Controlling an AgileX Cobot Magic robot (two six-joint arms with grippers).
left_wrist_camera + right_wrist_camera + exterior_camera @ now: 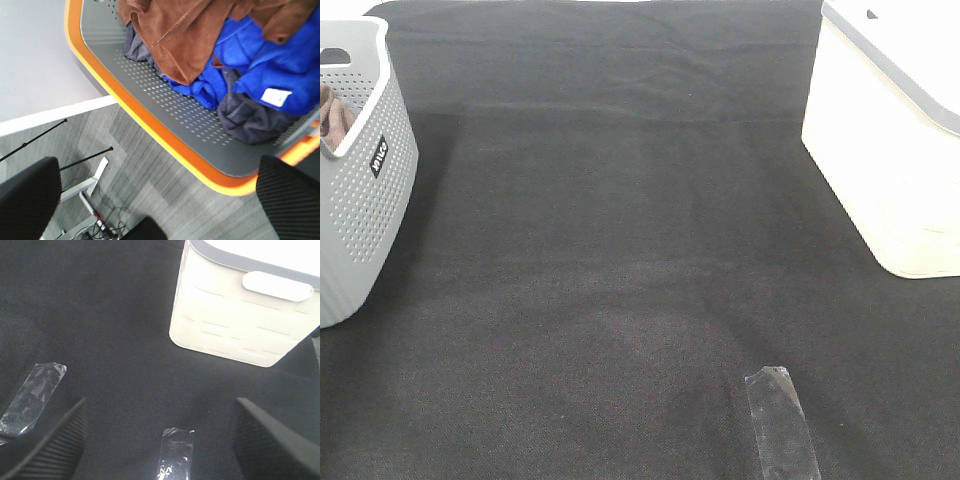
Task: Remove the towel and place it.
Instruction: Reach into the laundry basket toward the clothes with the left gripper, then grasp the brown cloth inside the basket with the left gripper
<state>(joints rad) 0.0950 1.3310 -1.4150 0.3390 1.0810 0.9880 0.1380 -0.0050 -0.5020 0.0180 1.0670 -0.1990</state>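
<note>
The brown towel (185, 35) is lying crumpled in the perforated basket (165, 107), draped over blue cloths (270, 55) and a grey cloth (250, 120), so the left gripper (159, 200), hanging at its rim with jaws spread wide and empty, is risking a pinch that drags those soft, fuzzy neighbours out too. The right gripper (160, 437) is hovering only part open over the matte black table covering (110, 315), near the smooth, ribbed white bin (235, 325)

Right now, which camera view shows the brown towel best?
The left wrist view: the towel lies draped over blue cloths in a perforated basket. The exterior high view shows only a sliver of it inside the basket at the left edge. The right wrist view shows none.
</note>
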